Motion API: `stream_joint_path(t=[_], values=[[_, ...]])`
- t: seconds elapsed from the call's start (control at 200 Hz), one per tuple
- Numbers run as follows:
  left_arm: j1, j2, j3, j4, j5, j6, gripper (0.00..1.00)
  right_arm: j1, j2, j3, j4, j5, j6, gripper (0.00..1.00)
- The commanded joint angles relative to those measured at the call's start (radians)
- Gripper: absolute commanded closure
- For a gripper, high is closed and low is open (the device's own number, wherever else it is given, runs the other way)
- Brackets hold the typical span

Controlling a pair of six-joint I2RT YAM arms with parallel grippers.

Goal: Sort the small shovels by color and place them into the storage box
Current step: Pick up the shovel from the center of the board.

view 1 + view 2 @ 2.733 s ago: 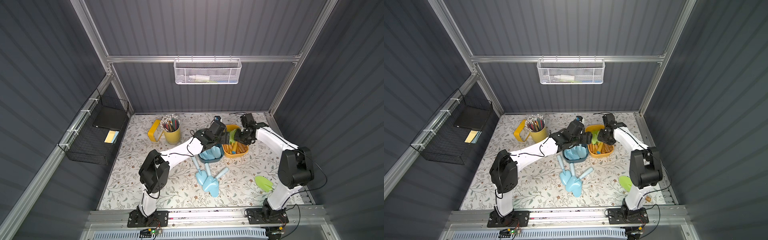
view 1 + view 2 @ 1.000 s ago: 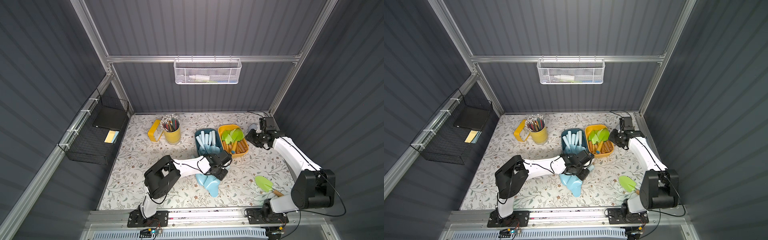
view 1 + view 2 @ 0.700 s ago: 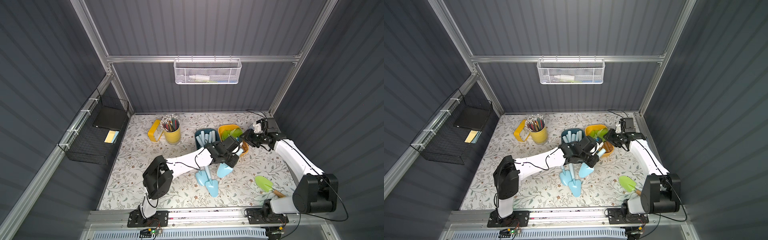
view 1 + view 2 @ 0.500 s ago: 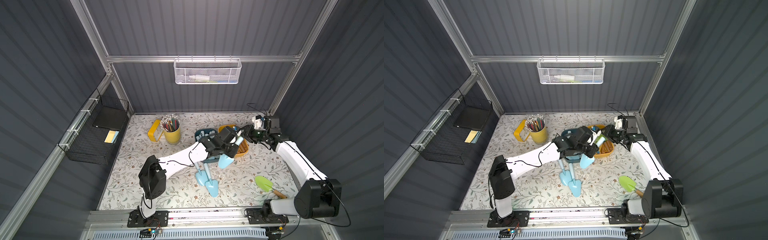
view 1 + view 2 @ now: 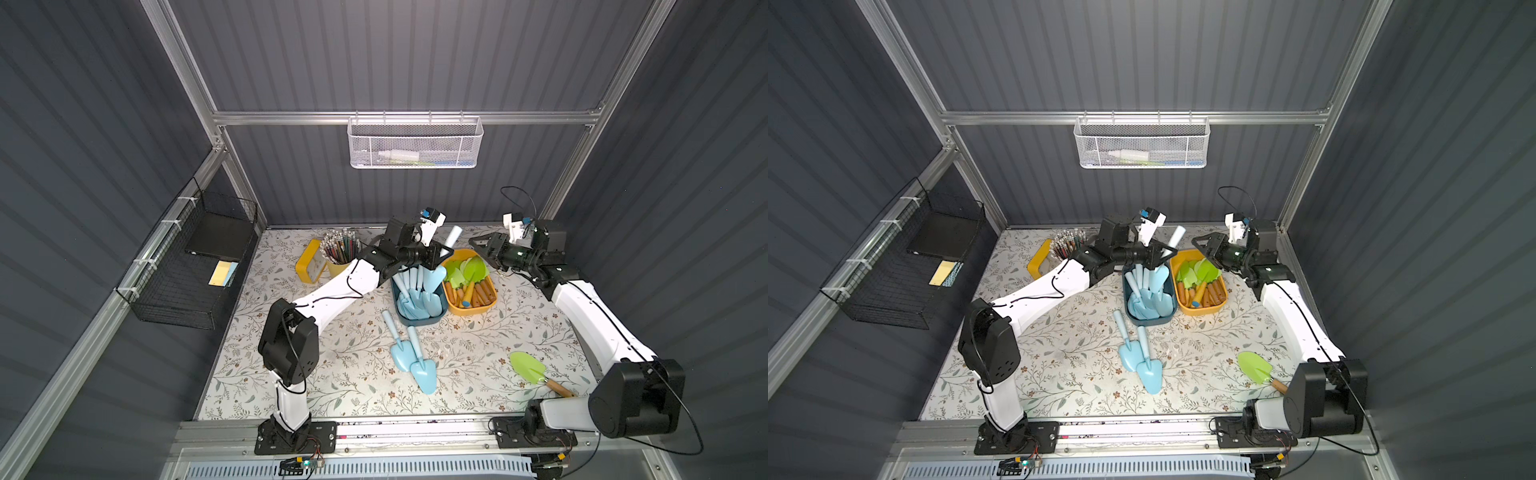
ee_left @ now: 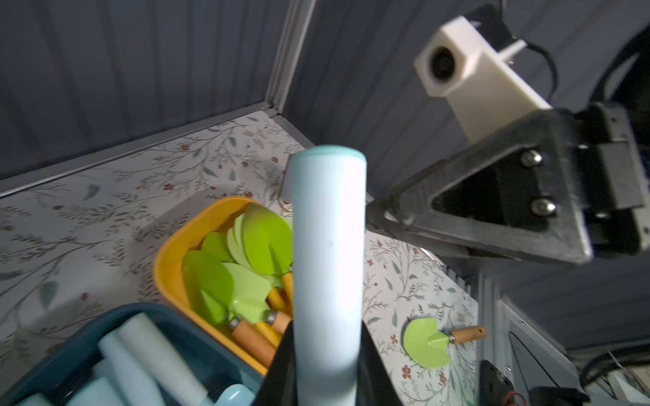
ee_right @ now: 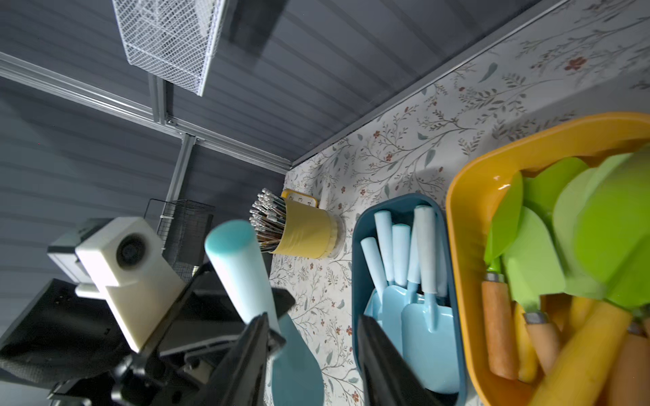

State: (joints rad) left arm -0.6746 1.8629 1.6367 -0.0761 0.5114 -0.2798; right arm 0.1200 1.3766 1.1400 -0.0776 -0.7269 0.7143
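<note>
The left arm stretches from its base toward the back of the table, wrist turned so the left gripper (image 5: 441, 254) hangs over the far end of the dark-blue box (image 5: 419, 322). Its jaws are clamped on a pale-blue shovel (image 5: 452, 236) near the neck. The handle slants up toward the back wall and the blade hangs over the stored blue shovels (image 7: 425, 316). The right arm bends in from the other side. The right gripper (image 5: 480, 249) is level above the far end of the orange box (image 5: 478, 309), jaws parted with nothing between them. Its tips point at the held handle, though from above it is hard to judge whether they touch it.

Half a second ago the left gripper was lower and nearer the boxes' front ends; it has since risen and moved back. A little earlier three blue shovels lay loose on the table, and now two loose blue shovels (image 5: 411, 361) remain.

The held shovel is smooth matte plastic with a round, flat-ended handle. The lime-green shovels (image 6: 246, 267) in the orange box have glossy rounded blades, metal collars and wooden or yellow handles. One green shovel (image 5: 528, 368) lies alone on the floral table cover (image 5: 353, 374), near the right arm's base.
</note>
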Motion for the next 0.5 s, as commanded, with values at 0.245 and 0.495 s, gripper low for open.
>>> stream_joint_path(t=[0.245, 0.495], values=[[0.006, -0.041, -0.019, 0.067, 0.158, 0.02, 1.0, 0.104, 0.11, 0.064, 0.117, -0.043, 0.029, 0.54], [0.033, -0.021, -0.022, 0.11, 0.165, -0.022, 1.0, 0.126, 0.089, 0.087, 0.066, -0.013, -0.031, 0.53]])
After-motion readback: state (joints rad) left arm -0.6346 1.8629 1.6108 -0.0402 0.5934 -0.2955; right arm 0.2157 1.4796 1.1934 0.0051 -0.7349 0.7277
